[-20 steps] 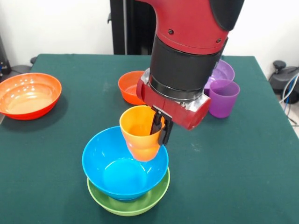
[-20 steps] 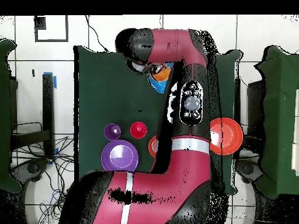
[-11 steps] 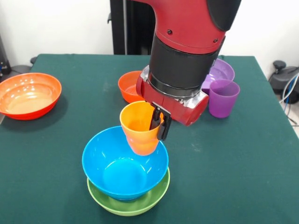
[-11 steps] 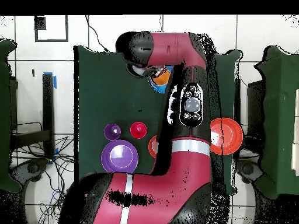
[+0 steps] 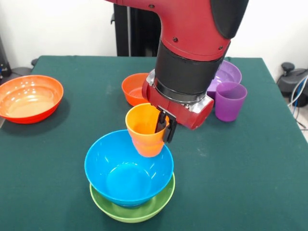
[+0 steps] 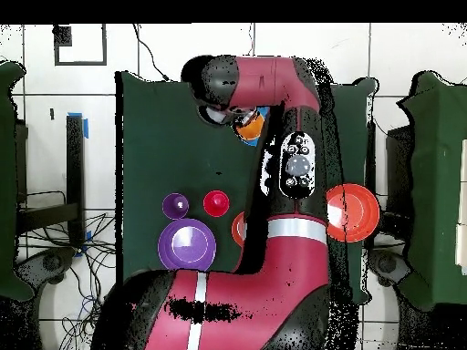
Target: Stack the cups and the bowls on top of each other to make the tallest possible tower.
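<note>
My gripper [image 5: 163,131] is shut on the rim of the orange cup [image 5: 146,134], one finger inside and one outside. The cup hangs slightly tilted over the far side of the light blue bowl [image 5: 126,171]. That bowl sits nested in the lime green bowl [image 5: 137,211] at the near edge of the table; the two form the tower. In the overhead view the arm covers most of the pile, and only the orange cup [image 6: 247,127] and a sliver of the light blue bowl [image 6: 262,116] show.
A small orange bowl [image 5: 133,89] stands behind the gripper. A wide orange-red bowl [image 5: 30,97] is at the left. A purple cup [image 5: 230,100] and a purple bowl [image 5: 228,73] are at the right. A red cup [image 6: 216,202] shows overhead.
The gripper has lowered the orange cup a little and drawn it slightly toward the far rim of the light blue bowl. The bowls have not moved.
</note>
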Controlling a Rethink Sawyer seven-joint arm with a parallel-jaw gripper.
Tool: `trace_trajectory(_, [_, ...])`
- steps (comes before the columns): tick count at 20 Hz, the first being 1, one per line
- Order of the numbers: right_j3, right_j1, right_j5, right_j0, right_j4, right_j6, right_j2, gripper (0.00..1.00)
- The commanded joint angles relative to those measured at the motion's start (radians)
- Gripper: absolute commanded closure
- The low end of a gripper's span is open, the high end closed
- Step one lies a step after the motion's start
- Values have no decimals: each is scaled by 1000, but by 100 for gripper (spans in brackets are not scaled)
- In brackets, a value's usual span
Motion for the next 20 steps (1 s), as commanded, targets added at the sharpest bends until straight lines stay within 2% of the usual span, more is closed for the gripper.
trace_trajectory(1, [126, -5, -79, 1, -32, -127, 50, 100])
trace_trajectory(14, [127, -26, -92, -60, -31, -195, 59, 100])
trace_trajectory(20, [131, -44, -70, -61, -27, -197, 60, 100])
